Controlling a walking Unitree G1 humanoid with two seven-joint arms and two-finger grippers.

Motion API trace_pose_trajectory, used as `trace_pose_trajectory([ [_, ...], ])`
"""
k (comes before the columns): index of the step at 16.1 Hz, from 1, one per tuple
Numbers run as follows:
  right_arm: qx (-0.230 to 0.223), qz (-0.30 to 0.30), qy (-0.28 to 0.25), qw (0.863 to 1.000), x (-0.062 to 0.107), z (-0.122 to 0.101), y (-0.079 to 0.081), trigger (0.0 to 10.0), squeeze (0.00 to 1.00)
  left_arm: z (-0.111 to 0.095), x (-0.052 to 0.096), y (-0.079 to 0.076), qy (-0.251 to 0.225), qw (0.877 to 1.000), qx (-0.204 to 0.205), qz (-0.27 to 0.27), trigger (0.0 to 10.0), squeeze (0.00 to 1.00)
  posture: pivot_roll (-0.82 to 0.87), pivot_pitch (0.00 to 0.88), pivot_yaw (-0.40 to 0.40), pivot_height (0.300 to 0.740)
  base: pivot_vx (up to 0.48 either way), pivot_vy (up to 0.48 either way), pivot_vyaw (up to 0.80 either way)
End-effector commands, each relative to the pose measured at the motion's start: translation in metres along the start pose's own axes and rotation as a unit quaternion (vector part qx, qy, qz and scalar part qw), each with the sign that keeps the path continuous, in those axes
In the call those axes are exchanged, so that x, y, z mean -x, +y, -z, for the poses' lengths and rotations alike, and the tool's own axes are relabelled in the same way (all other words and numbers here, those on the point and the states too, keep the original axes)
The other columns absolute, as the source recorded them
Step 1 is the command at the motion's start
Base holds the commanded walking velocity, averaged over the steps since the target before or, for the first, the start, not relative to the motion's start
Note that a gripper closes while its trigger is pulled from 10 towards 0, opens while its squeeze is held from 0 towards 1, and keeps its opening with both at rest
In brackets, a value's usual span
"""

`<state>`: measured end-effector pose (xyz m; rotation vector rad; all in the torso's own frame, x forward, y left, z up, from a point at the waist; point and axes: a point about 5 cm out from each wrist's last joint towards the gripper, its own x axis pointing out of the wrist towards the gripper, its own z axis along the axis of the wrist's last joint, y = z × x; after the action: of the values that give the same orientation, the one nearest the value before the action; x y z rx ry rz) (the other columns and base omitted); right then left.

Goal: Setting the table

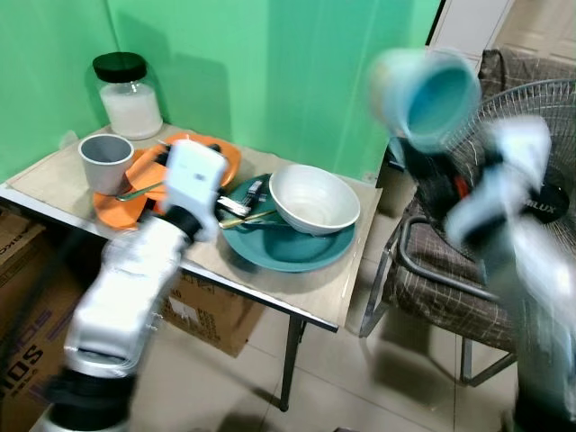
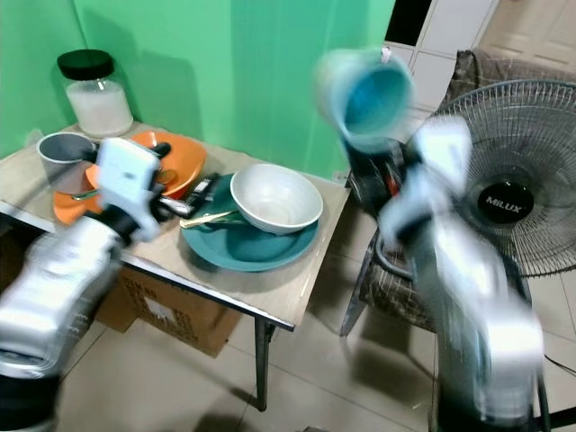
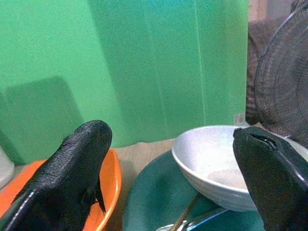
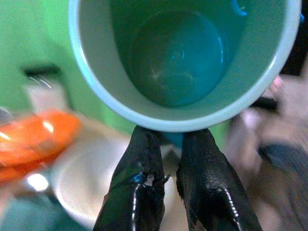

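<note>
Green-backed small table [image 1: 270, 279], crowded at its near edge. My left gripper [image 3: 168, 159] hovers spread-fingered over the stacked teal plate [image 1: 297, 247] and white ceramic bowl [image 1: 315, 198], beside orange plates [image 1: 225, 157]. My right gripper [image 4: 166, 185] pinches the glossy teal cup [image 1: 430, 94], raised well right of the table, mouth tipped toward me. Table lies to its left.

Fan [image 2: 504, 209] hub badge: "MILUX". Cardboard box [image 1: 22, 355]: partial "SIO".

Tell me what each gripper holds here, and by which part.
The right gripper pinches the teal cup by its handle, raised beside the table. The left gripper holds nothing, fingers spread over the plates.
</note>
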<state>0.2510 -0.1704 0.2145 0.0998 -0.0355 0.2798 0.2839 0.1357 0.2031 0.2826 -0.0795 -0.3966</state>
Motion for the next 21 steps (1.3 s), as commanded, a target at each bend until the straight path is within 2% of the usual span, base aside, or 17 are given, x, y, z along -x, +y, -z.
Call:
trace_pose_trajectory([
  [1,0.018,0.036,-0.013,0.999,0.007,-0.001,-0.004,10.0,0.0,0.0,0.0,-0.004,0.0,1.0,-0.015,-0.014,10.0,0.0,-0.07,0.0,-0.058,0.74,0.0,0.0,-0.78],
  [3,0.011,0.075,-0.002,0.997,0.011,0.009,-0.007,10.0,0.0,0.004,0.002,-0.002,0.009,0.999,-0.008,-0.035,10.0,0.0,-0.08,0.0,-0.055,0.74,0.0,0.0,-0.78],
  [4,0.002,0.113,0.002,0.994,0.014,0.014,-0.011,10.0,0.0,0.007,0.002,0.003,0.016,0.999,-0.016,-0.046,10.0,0.0,-0.08,0.0,-0.053,0.74,0.0,0.0,-0.79],
  [6,0.019,0.127,0.007,0.992,0.015,0.018,-0.013,10.0,0.0,0.009,0.004,0.009,0.02,0.998,-0.018,-0.054,10.0,0.0,-0.08,0.0,-0.052,0.74,0.0,0.0,-0.79],
  [8,0.015,0.136,0.012,0.991,0.017,0.023,-0.014,10.0,0.0,0.017,0.008,0.02,0.035,0.995,0.015,-0.095,10.0,0.0,-0.08,0.0,-0.047,0.74,0.0,0.0,-0.79],
  [10,0.014,0.148,0.012,0.989,0.018,0.024,-0.016,10.0,0.0,0.023,0.01,0.02,0.05,0.993,0.009,-0.11,10.0,0.0,-0.08,0.0,-0.048,0.74,0.0,0.0,-0.8],
  [11,0.029,0.183,0.008,0.983,0.017,0.025,-0.021,10.0,0.0,0.026,0.011,0.021,0.048,0.991,0.005,-0.129,10.0,0.0,-0.08,0.0,-0.053,0.74,0.0,0.0,-0.8],
  [12,0.029,0.187,0.017,0.982,0.017,0.029,-0.021,10.0,0.0,0.028,0.011,0.021,0.046,0.989,0.004,-0.143,10.0,0.0,-0.08,0.0,-0.055,0.74,0.0,0.0,-0.79],
  [13,0.02,0.179,0.03,0.983,0.016,0.034,-0.019,10.0,0.0,0.03,0.011,0.019,0.048,0.988,-0.002,-0.144,10.0,0.0,-0.08,0.0,-0.058,0.74,0.0,0.0,-0.79],
  [17,0.006,0.162,0.06,0.985,0.011,0.043,-0.013,10.0,0.0,0.027,0.012,0.022,0.042,0.988,0.045,-0.14,10.0,0.0,-0.08,0.0,-0.063,0.74,0.0,0.0,-0.79],
  [21,0.013,0.191,0.067,0.979,0.008,0.048,-0.016,10.0,0.0,0.026,0.01,0.019,0.036,0.992,0.049,-0.111,10.0,0.0,-0.08,0.0,-0.064,0.74,0.0,0.0,-0.79],
])
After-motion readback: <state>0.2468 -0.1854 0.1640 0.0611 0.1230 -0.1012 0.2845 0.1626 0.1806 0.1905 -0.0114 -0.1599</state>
